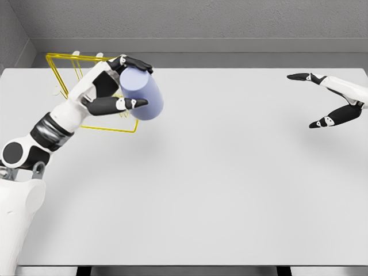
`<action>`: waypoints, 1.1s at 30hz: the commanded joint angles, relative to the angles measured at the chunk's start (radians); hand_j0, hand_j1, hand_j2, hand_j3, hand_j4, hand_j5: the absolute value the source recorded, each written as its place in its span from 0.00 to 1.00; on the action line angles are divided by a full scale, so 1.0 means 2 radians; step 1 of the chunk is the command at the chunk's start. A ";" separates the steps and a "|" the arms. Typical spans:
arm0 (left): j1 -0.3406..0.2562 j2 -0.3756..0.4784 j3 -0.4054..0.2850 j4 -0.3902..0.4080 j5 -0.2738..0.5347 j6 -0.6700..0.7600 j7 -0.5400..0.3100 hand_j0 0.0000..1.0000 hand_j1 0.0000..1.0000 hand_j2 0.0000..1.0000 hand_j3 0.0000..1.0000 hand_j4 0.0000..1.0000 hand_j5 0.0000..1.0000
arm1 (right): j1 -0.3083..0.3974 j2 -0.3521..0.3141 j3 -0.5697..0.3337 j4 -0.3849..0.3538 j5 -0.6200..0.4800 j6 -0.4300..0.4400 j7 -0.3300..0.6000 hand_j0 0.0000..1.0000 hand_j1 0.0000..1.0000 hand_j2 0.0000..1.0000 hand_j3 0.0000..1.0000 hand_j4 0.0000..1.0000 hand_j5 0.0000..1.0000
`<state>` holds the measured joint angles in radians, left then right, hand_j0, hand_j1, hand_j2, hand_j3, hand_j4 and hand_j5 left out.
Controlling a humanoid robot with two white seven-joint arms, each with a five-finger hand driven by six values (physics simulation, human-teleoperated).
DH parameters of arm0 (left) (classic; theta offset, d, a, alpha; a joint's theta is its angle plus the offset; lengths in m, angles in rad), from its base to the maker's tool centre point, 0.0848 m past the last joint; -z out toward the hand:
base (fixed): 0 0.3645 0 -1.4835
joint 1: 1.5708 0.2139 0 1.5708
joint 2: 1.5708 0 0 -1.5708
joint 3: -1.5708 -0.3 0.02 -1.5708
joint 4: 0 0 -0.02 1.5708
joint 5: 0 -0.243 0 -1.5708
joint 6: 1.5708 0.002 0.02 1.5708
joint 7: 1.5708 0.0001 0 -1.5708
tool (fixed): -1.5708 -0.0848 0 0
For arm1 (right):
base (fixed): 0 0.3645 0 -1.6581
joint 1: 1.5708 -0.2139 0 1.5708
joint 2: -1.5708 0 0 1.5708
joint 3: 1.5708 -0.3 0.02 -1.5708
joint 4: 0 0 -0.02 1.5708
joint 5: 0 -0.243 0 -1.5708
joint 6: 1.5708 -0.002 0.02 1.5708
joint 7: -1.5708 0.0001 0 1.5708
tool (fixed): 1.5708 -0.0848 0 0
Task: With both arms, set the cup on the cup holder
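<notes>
**Carrying the cup toward the wire holder**

The left hand (118,86) grips the pale lavender cylindrical cup (141,93), thumb-side finger across its lower flank and the other fingers curled over its top. The cup is tilted and held above the counter (230,184), overlapping the right edge of the yellow wire-frame cup holder (63,72) at the far left corner.

To finish well, I judge the cup needs to travel a little further left and back so it sits over the frame's opening, then be righted before descending; letting go while it leans would likely tip it against the thin wires. A slow, straight descent should avoid knocking the light frame.

The left arm reaches diagonally from the lower left, wrist bent inward. The right hand (328,103) hovers well apart at the right edge, fingers spread, holding nothing.
</notes>
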<state>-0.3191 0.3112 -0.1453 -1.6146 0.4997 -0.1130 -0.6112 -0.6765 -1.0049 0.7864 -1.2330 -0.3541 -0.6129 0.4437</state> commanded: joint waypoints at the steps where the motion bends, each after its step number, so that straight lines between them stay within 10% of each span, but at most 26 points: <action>1: 0.000 0.005 0.002 0.000 0.009 0.001 0.000 0.54 0.54 0.54 0.54 0.54 0.54 | 0.000 -0.001 0.000 -0.001 -0.004 0.001 0.000 1.00 1.00 1.00 1.00 1.00 1.00; 33: -0.044 0.048 0.031 -0.001 0.025 0.032 0.000 0.54 0.54 0.54 0.54 0.54 0.54 | 0.002 0.000 0.000 -0.008 -0.004 0.001 0.000 1.00 1.00 1.00 1.00 1.00 1.00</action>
<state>-0.4065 0.3962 -0.0895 -1.6162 0.5395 -0.0502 -0.6112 -0.6750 -1.0036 0.7866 -1.2482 -0.3542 -0.6129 0.4437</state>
